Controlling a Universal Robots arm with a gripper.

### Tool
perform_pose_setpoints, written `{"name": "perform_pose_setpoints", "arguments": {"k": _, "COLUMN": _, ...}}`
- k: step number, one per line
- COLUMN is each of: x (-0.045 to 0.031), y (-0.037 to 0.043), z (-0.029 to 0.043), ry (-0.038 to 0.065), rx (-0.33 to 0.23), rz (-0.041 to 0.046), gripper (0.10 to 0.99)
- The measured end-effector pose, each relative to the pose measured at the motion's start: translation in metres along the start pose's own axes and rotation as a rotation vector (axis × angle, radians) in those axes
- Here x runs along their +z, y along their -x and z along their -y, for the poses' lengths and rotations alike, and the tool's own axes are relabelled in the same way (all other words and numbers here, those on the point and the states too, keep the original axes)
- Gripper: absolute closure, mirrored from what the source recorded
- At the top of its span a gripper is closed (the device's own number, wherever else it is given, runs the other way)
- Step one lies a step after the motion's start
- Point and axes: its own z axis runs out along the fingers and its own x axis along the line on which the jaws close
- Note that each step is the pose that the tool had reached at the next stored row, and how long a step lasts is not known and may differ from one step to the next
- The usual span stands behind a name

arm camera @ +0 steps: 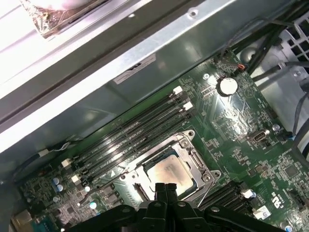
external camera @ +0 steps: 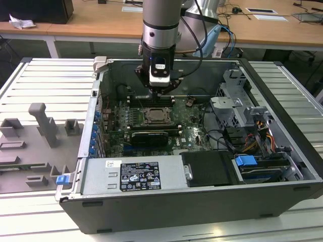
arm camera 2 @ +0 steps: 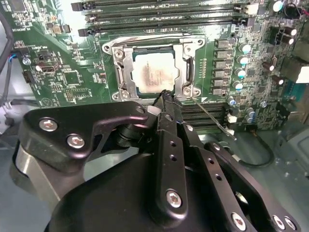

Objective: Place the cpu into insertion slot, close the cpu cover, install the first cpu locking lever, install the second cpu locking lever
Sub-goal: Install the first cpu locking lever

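Note:
The cpu [arm camera 2: 153,72] [arm camera: 169,170] lies flat in the insertion slot [external camera: 156,116] on the green board. The silvery cpu cover [arm camera 2: 187,67] [arm camera: 194,155] lies down over it, framing the chip through its window. A thin metal locking lever [arm camera 2: 208,116] sticks out at a slant from one corner of the socket. My gripper [arm camera 2: 166,96] [arm camera: 165,186] [external camera: 160,94] hovers just over the socket's edge, close to that corner. Its black fingers are shut together with nothing between them.
Long black memory slots [arm camera: 130,133] run beside the socket. A row of capacitors [arm camera 2: 241,63] stands on its other side. The open computer case [external camera: 282,91] walls in the board, with drive cages and cables [external camera: 242,126] at the exterior view's right and a black card [external camera: 149,137] in front.

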Motion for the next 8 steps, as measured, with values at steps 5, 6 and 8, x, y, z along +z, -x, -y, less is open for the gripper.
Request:
{"name": "perform_pose_setpoints", "arguments": {"k": 5, "x": 0.0, "y": 0.0, "z": 0.0, "ry": -0.001, "rx": -0.046, "rz": -0.0022, "gripper": 0.98}}
{"name": "perform_pose_setpoints", "arguments": {"k": 6, "x": 0.0, "y": 0.0, "z": 0.0, "ry": -0.001, "rx": -0.054, "rz": -0.0026, "gripper": 0.98}}
{"name": "perform_pose_setpoints", "arguments": {"k": 8, "x": 0.0, "y": 0.0, "z": 0.0, "ry": -0.001, "rx": -0.071, "rz": -0.0034, "gripper": 0.98}}
